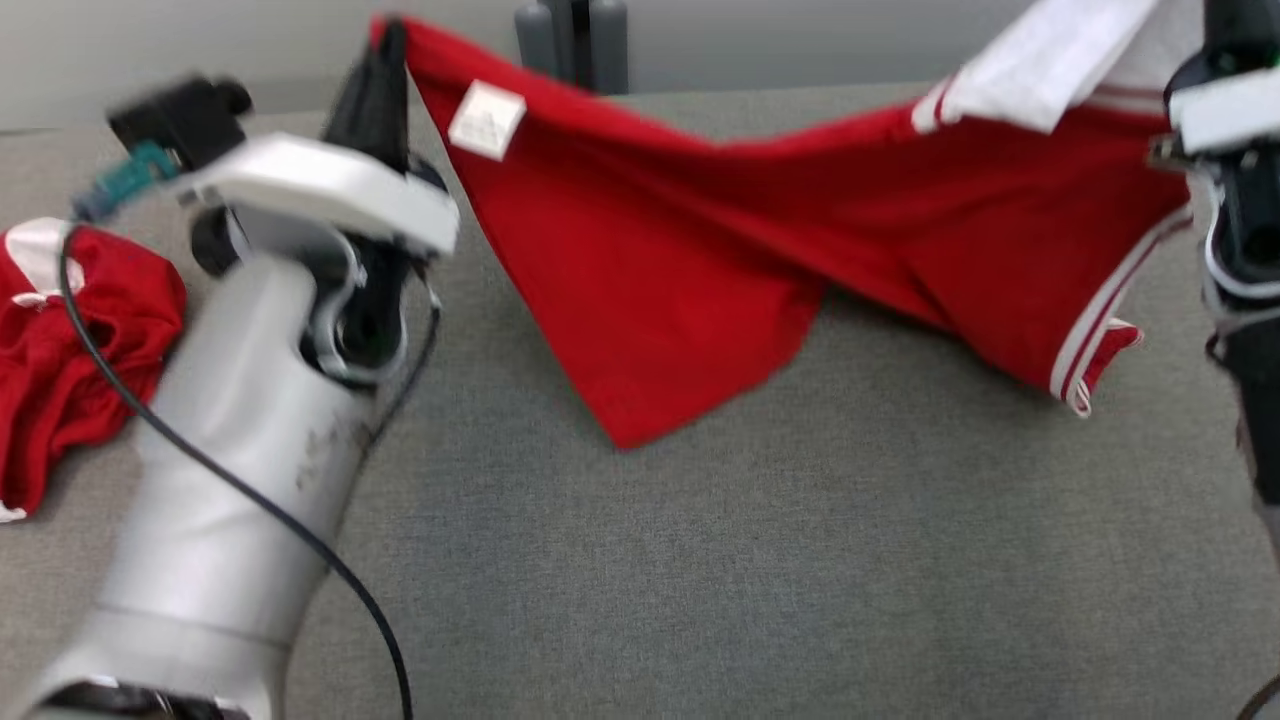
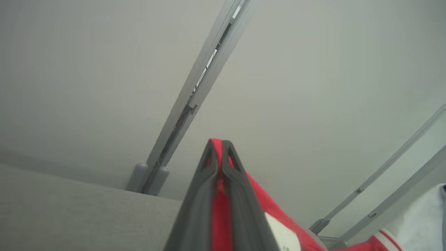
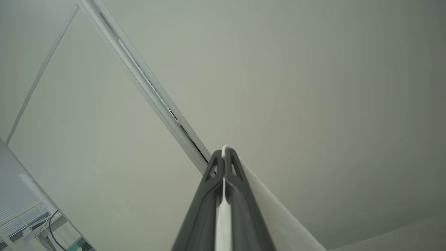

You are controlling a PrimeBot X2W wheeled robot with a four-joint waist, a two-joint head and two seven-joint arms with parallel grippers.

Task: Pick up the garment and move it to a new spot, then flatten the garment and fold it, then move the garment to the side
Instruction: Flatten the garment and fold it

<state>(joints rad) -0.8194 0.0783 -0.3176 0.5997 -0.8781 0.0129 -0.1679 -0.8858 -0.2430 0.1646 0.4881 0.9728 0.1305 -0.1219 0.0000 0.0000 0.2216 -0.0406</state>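
Note:
A red garment (image 1: 760,240) with white trim and a white label hangs stretched between my two grippers above the grey table (image 1: 700,560); its lower folds hang clear of the cloth surface. My left gripper (image 1: 385,40) is shut on the garment's upper left corner. In the left wrist view, red fabric (image 2: 220,205) is pinched between the left gripper's (image 2: 218,144) dark fingers. My right arm (image 1: 1235,130) stands at the right edge, fingertips out of the head view. In the right wrist view, my right gripper (image 3: 224,151) is shut on a white part of the garment (image 3: 223,216).
A second red garment (image 1: 70,340) lies crumpled at the table's left edge, beside my left forearm (image 1: 240,480). Grey posts (image 1: 572,40) stand behind the table's far edge against a pale wall. A black cable (image 1: 250,500) runs along the left arm.

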